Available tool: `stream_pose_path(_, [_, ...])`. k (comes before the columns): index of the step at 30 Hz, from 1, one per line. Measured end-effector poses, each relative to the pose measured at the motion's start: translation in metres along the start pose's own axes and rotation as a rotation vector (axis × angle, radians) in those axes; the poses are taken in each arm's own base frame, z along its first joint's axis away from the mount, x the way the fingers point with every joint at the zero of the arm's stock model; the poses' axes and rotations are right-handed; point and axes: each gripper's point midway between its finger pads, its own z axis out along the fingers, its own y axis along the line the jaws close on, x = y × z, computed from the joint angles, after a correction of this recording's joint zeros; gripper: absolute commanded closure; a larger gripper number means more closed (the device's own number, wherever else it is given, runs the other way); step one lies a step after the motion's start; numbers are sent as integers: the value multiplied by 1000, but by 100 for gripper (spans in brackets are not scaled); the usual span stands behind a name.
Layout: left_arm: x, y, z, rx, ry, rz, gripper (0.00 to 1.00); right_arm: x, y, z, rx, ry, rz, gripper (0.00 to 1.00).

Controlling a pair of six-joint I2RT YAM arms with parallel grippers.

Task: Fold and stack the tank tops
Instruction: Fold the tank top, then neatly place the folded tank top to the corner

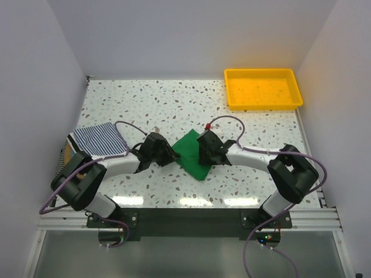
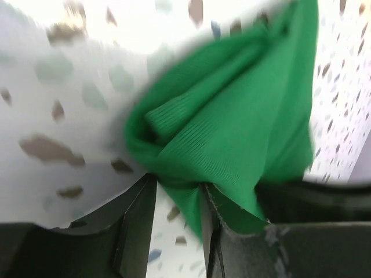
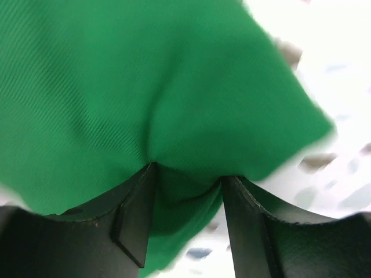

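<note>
One green tank top (image 1: pixel 191 152) lies bunched at the middle of the counter (image 1: pixel 151 104), close to its near edge, between two grippers. The left gripper (image 2: pixel 177 202) is part open at a fold of it, and so is the right gripper (image 3: pixel 185 185). One thin navy-white striped tank top (image 1: pixel 101 139) lies flat at the left edge, with a tan cloth edge (image 1: pixel 68 153) showing beneath it. One yellow tray (image 1: pixel 264 106) sits in the far right corner.

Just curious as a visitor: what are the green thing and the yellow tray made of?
Green top: soft matte knit cloth, seemingly; fine ribs show and it bunches in folds. Yellow tray: probably smooth moulded plastic; stiff raised rim, even colour.
</note>
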Motion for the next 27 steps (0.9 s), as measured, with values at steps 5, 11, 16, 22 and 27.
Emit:
stream_pose_path(5, [-56,-3,23,-31,-58,-21,60,39,30,-24,-177,-25,188,43])
stream_pose_path(11, [-123,-49,32,12,-137,55,53,37,63,-36,-273,-35,280,41])
stream_pose_path(16, [-122,-56,5,45,-145,112,42,19,68,-58,-287,-63,256,42])
stream_pose_path(22, [-78,-41,-2,108,5,154,37,-22,84,-96,-324,-138,162,44])
stream_pose_path(27, [-56,-27,0,111,88,161,37,-33,95,-94,-329,-151,59,48])
